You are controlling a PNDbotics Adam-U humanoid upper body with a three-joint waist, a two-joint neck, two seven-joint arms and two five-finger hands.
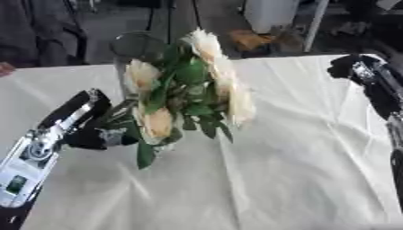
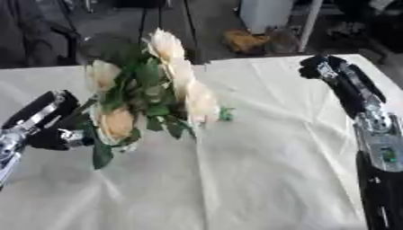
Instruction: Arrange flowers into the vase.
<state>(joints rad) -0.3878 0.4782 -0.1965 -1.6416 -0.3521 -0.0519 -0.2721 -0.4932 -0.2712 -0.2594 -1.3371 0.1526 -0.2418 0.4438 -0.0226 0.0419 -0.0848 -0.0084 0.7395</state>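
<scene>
Flowers — a bunch of cream and pale peach roses with dark green leaves — are held tilted in the air over the left part of the surface, well in from its near edge and closer to the far one. At the left, the left hand comes in from the left edge and has its fingers curled round the lower stems, so the bunch is held there with the blooms out to the right of the hand. Just behind the blooms is a dim, rounded clear shape that may be the vase, close to the far edge; I cannot tell whether any stems are already inside it.

I would judge the bunch light and top-heavy, with soft petals that bruise or drop easily and stems that bend — so the stems low down, below the leaves, look like the right place to hold, never the blooms. Glass, if that is what the vase is, would be slippery and easy to tip.

Counted: one bunch, about five or six blooms showing, one possible vase, two hands.

Far right, the right hand rests near the far right corner, well apart from the flowers; whether its fingers are curled cannot be told.
</scene>
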